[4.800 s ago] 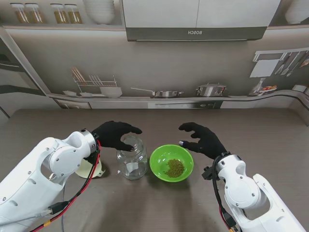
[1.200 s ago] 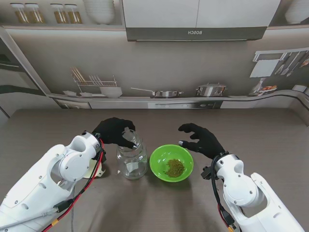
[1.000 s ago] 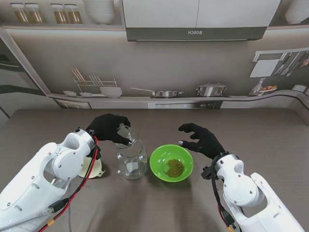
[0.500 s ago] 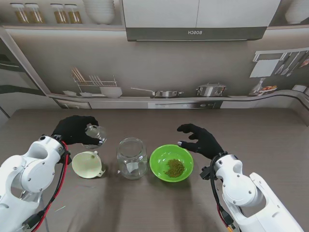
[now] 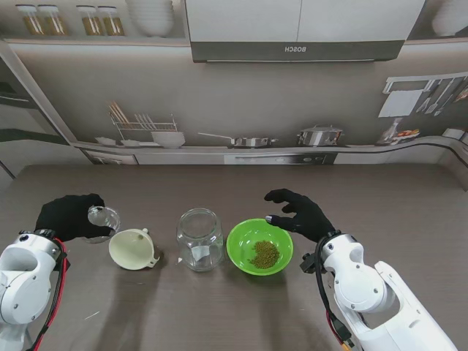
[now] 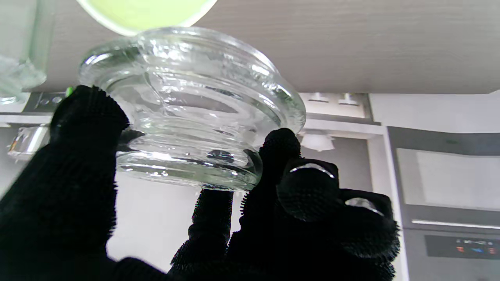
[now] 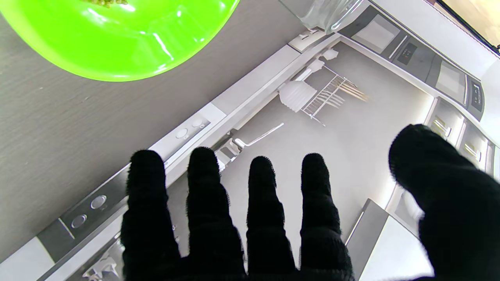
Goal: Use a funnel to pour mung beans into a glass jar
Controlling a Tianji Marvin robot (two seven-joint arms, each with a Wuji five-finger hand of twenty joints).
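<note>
The glass jar [image 5: 199,238] stands lidless at the middle of the table. Its clear glass lid [image 5: 103,218] [image 6: 191,105] is pinched in my left hand [image 5: 71,216] [image 6: 164,203], far to the left, well above the table. The pale yellow funnel [image 5: 132,248] lies on the table between that hand and the jar; its rim [image 6: 144,13] shows in the left wrist view. A green bowl [image 5: 259,246] [image 7: 117,39] with mung beans [image 5: 265,254] sits right of the jar. My right hand [image 5: 301,214] [image 7: 281,210] hovers open beyond the bowl's right rim, fingers spread.
The grey wood-grain table [image 5: 380,219] stretches wide on the right and toward me. A printed kitchen backdrop [image 5: 241,110] stands behind the table's far edge. The jar's mouth [image 7: 324,11] shows at the edge of the right wrist view.
My left hand lifted the glass lid off the jar and carried it far to the left, past the funnel. The right hand barely shifted.
</note>
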